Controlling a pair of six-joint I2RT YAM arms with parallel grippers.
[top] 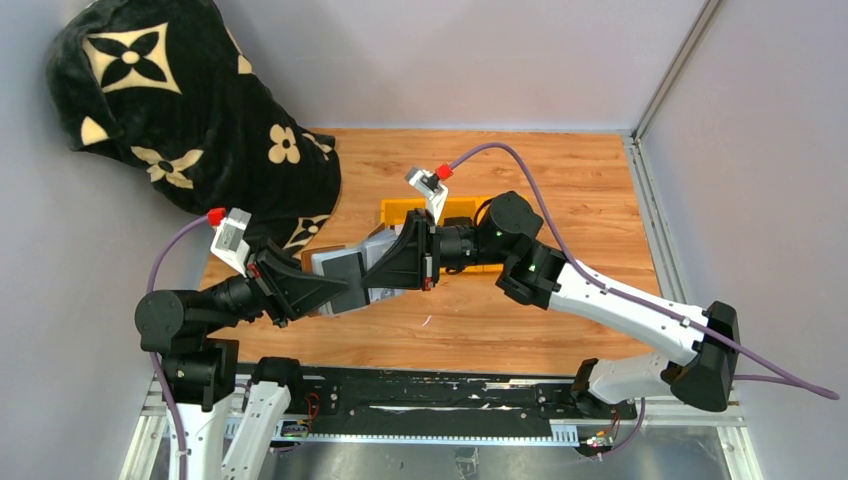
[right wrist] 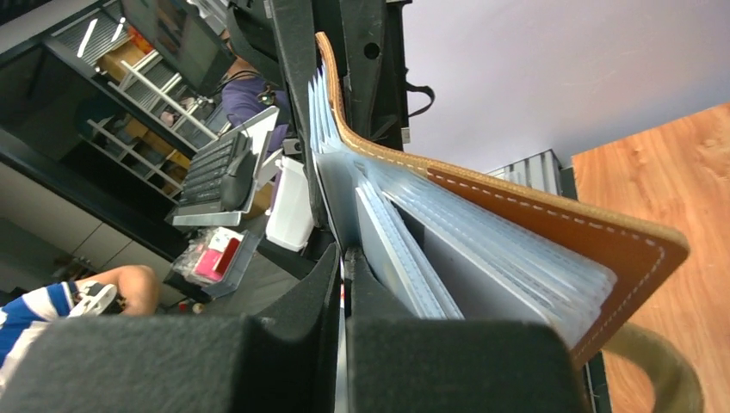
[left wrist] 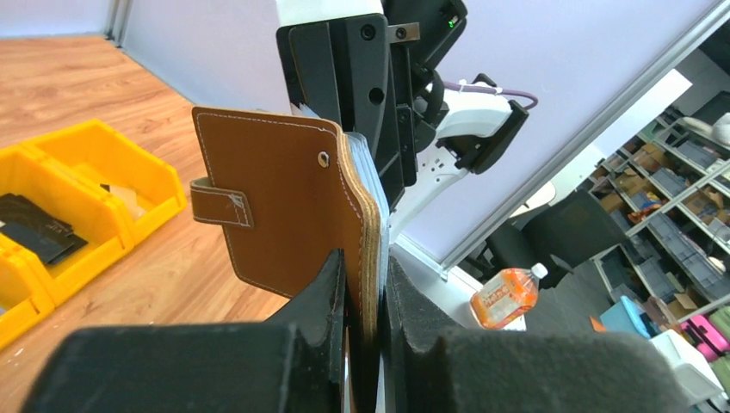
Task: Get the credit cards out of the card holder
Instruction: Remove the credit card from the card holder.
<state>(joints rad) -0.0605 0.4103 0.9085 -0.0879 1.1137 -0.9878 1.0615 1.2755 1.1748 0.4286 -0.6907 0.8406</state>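
The card holder [left wrist: 284, 202] is clamped by the left gripper [left wrist: 366, 288], an inner sleeve [right wrist: 331, 189] pinched opposite by the right gripper [right wrist: 344, 275]

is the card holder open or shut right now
Open: the card holder shows its brown cover spread from fanned clear sleeves in the right wrist view; the left tool clamps its edge.

I'm looking at a wood-grain counter [top: 580, 200]. A yellow tray [top: 398, 210] sits on it toward the middle, and a black flower-print cloth [top: 190, 110] is heaped over its far-left corner.
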